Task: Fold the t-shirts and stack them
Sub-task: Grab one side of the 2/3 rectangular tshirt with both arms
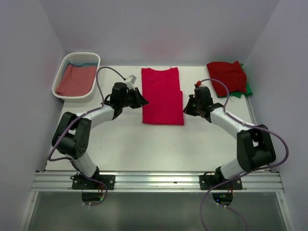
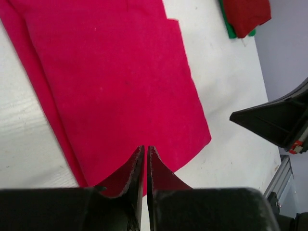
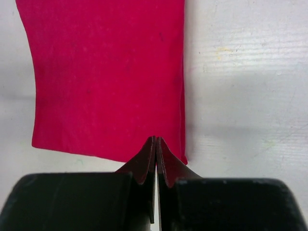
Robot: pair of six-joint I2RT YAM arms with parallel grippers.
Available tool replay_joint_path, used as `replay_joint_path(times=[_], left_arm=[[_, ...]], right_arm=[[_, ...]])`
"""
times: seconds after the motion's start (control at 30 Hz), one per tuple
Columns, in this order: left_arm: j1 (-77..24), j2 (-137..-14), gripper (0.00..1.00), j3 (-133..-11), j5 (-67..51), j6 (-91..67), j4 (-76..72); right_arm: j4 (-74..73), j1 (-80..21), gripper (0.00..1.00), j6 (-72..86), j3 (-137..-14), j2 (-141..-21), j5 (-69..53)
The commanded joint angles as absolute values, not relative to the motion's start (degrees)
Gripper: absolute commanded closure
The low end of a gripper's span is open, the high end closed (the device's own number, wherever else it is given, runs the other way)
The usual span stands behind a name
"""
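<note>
the crimson t-shirt (image 1: 162,96) is lying flat in the middle of the table (image 1: 144,144), folded into a long narrow strip that runs from the far side toward the arms, with a little step on its right edge about halfway down. the left gripper (image 1: 142,99) is right at the shirt's left edge and the right gripper (image 1: 186,107) is at its right edge near the bottom corner, so they've got it bracketed. in the left wrist view the fingers (image 2: 137,166) are pressed nearly together with just a sliver between them, tips sitting over the near edge of the cloth. the right wrist view is the same deal: fingers (image 3: 147,161) squeezed tight, right at the shirt's corner. honestly can't tell if either one has actually nipped any fabric. further out, the darker red tee (image 1: 226,76) sits folded on top of the green tee (image 1: 249,89) at the far right corner. over at the far left is the white basket (image 1: 72,96), with a dusty-red tee (image 1: 74,79) in it and a bit of a blue one (image 1: 86,64) peeking out behind.
</note>
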State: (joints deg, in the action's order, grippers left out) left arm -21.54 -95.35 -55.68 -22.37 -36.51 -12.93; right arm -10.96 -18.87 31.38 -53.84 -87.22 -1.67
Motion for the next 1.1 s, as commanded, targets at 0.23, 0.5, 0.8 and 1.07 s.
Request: replay_joint_path(times=[0.23,0.5,0.8,1.07], left_arm=[[-22.15,-103.45,1.00,-47.22,-27.59,-38.67,-21.44],[-24.26,-100.90,1.00,-32.54,-25.66,-39.89,-27.31],[-29.26,-94.15,1.00,-16.45,-20.83,-44.29,-33.23],[-31.64,-66.04,0.57,-14.68,-16.00,-43.07,-18.30]], right_arm=[[-6.85,-18.98,1.00,32.17,-50.10,-82.62,-2.99],[-7.91,-18.98,1.00,31.64,-48.69,-80.77,-1.50],[-10.89,-18.98,1.00,31.64,-47.90,-81.82,-2.37],[-11.42,-19.25,0.48,32.17,-39.30,-72.17,-8.96]])
